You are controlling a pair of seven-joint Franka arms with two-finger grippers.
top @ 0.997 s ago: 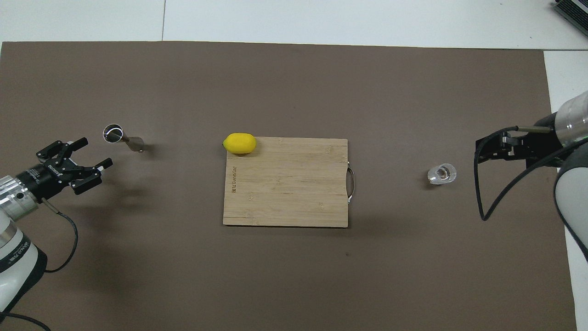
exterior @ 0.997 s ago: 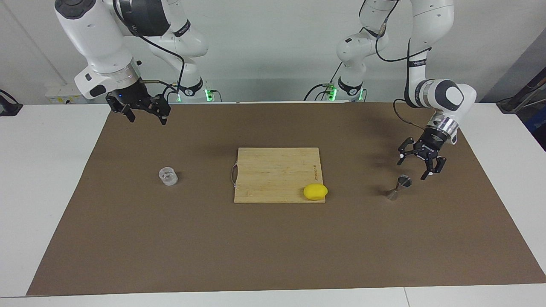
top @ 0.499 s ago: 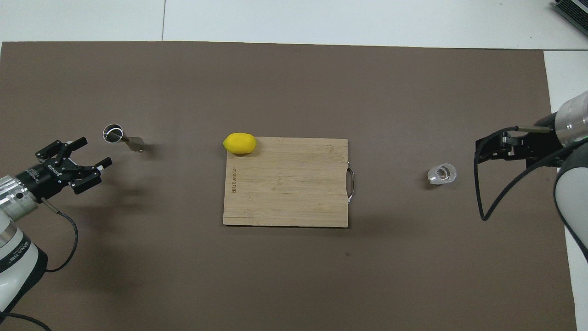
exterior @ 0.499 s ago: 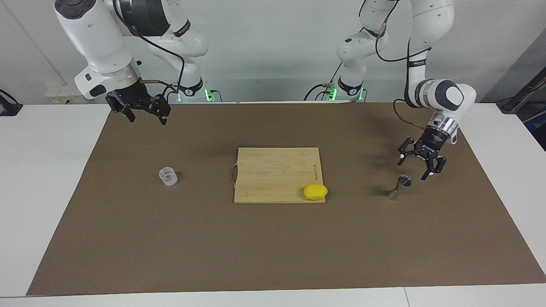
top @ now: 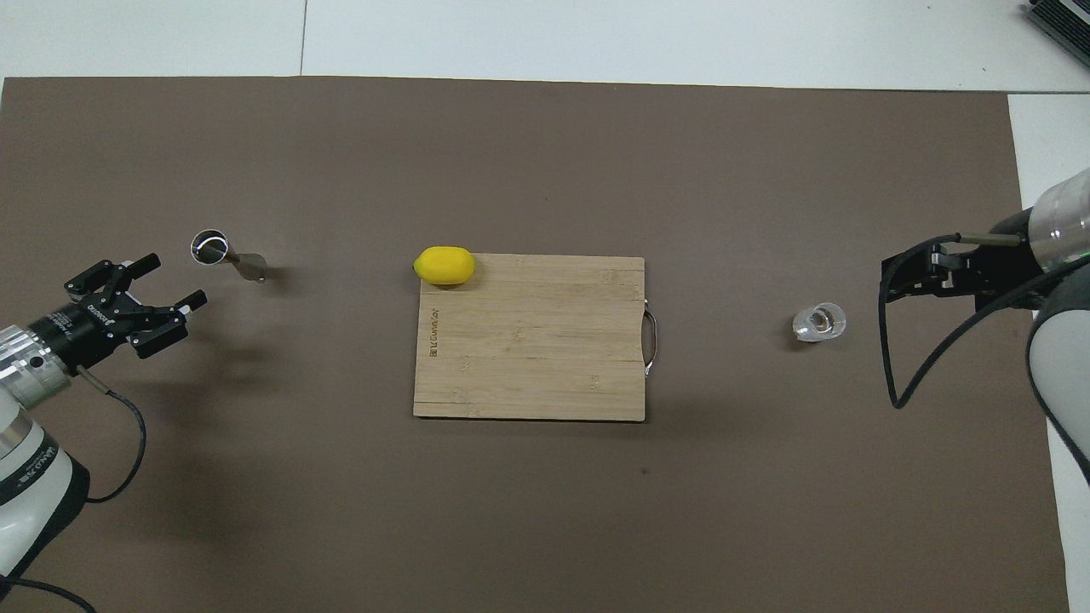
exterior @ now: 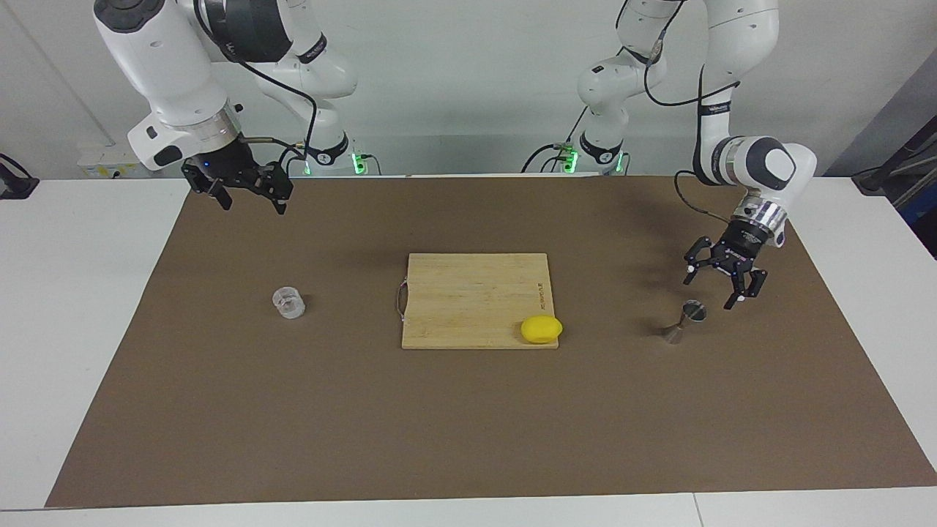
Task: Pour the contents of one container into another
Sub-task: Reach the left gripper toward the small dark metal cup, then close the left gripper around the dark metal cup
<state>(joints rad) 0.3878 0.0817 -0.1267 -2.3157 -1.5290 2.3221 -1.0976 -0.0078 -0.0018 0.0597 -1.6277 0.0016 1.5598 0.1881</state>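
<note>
The left end effector [exterior: 714, 286], fingers spread, has kept still by the steel jigger [exterior: 682, 322] while hanging just above the brown mat [exterior: 468, 439] beside it.

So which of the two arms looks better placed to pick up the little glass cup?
Probably the right. The glass cup stands at its end of the table, with the open right gripper hanging nearby. The open left gripper hovers by the steel jigger instead.
</note>
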